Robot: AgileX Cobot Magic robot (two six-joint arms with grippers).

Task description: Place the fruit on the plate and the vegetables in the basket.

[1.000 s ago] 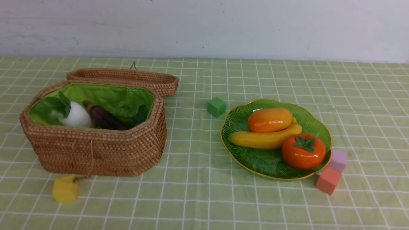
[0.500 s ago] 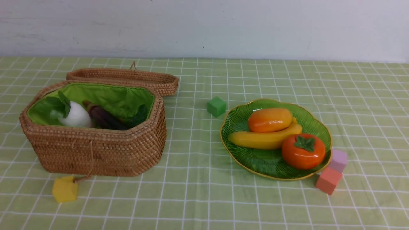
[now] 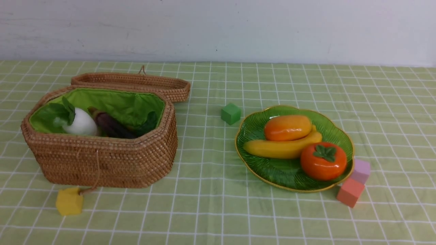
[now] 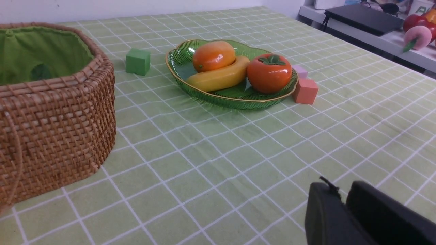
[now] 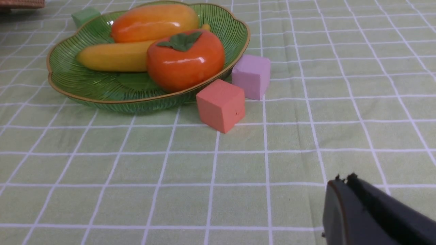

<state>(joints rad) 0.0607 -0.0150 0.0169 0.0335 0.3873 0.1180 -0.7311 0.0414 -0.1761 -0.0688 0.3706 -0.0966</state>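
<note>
Fruit first: mango (image 3: pixel 287 127), banana (image 3: pixel 281 148) and persimmon (image 3: pixel 323 160) all lie on the plate (image 3: pixel 272 173), right of centre in the front view, with the banana's length running across the frame. At left, the basket (image 3: pixel 102 163) shows radish (image 3: pixel 81 125) and eggplant (image 3: pixel 110 126); something dark green also shows inside, at the right end. I judge nothing is left to carry. My right claw (image 5: pixel 344 180), pressed together and empty, is nearer the plate. My left claw (image 4: pixel 344 194) is empty and nearer the basket; I cannot tell whether it is quite closed.
</note>
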